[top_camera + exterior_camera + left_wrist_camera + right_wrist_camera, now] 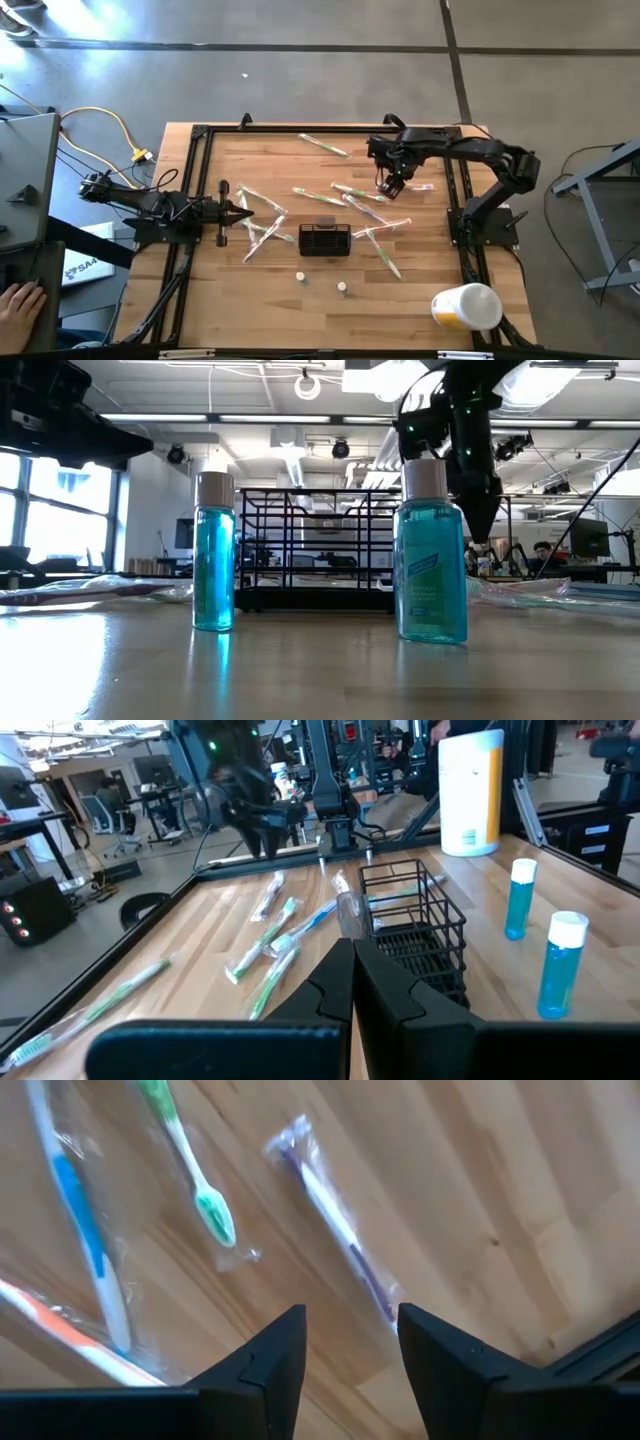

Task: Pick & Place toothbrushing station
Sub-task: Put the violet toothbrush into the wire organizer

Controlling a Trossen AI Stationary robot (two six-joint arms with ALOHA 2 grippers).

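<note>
The toothbrushing station, a small black wire caddy (325, 238), stands on its base at the middle of the wooden table (430, 270); it also shows in the low view (315, 550) and left wrist view (415, 920). Several wrapped toothbrushes lie flat around it. My right gripper (390, 187) hangs open, pointing down, right of and beyond the caddy. Below it in its wrist view (350, 1350) lies a purple wrapped toothbrush (335, 1230), untouched. My left gripper (245, 208) waits shut at the left, level, facing the caddy (350, 955).
Two small blue bottles (213, 550) (432, 550) stand upright near the front edge, in front of the caddy. A white-and-yellow canister stands at the front right corner. Green (190, 1170), blue (85, 1220) and orange (60, 1330) toothbrushes lie beside the purple one. A hand (18, 300) shows off-table, left.
</note>
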